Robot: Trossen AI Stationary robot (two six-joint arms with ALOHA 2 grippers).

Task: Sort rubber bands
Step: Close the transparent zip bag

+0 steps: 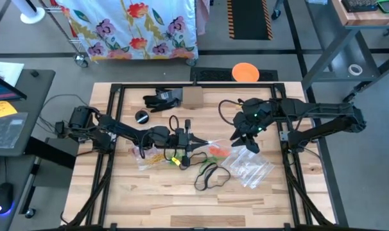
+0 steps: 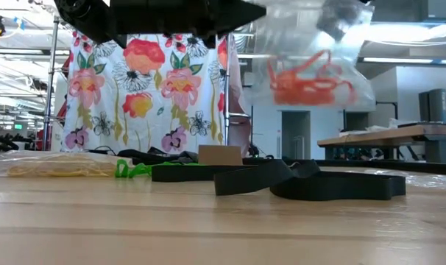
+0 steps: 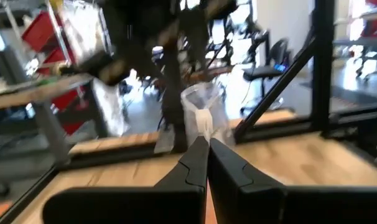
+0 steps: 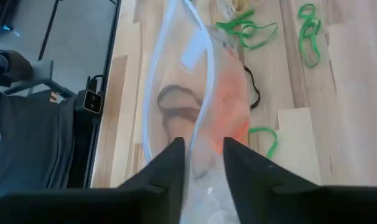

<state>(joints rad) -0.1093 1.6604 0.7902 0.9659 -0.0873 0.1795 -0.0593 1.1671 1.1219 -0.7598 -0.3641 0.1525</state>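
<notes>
Left claw (image 1: 193, 142) raised over the middle of the desk (image 1: 149, 199), fingers pressed together on the edge of a clear bag (image 3: 204, 112); in the left wrist view the thin plastic rises straight up from between the closed tips. Just beside it, toward the left edge of the desk, a flat clear bag with yellow rubber bands (image 2: 50, 168) inside, lying on the wood. Green rubber bands (image 4: 251, 28) loose on the desk next to it, some laid in long narrow loops. Black rubber bands (image 1: 208, 174) in a loose heap closer to the front edge, long axis running roughly across the desk. Orange rubber bands (image 2: 305, 85) gathered in the bottom of the held bag, which hangs in the air above the desk in the low view.

Right claw (image 4: 203, 165) right of the middle, raised above the desk, fingers spread a little with the same clear bag passing between them; cannot tell whether the fingers press the plastic. Empty clear bags (image 1: 249, 168) in a pile below this claw, toward the right edge. Orange disc (image 1: 245, 72) on the floor behind the far edge of the desk.
</notes>
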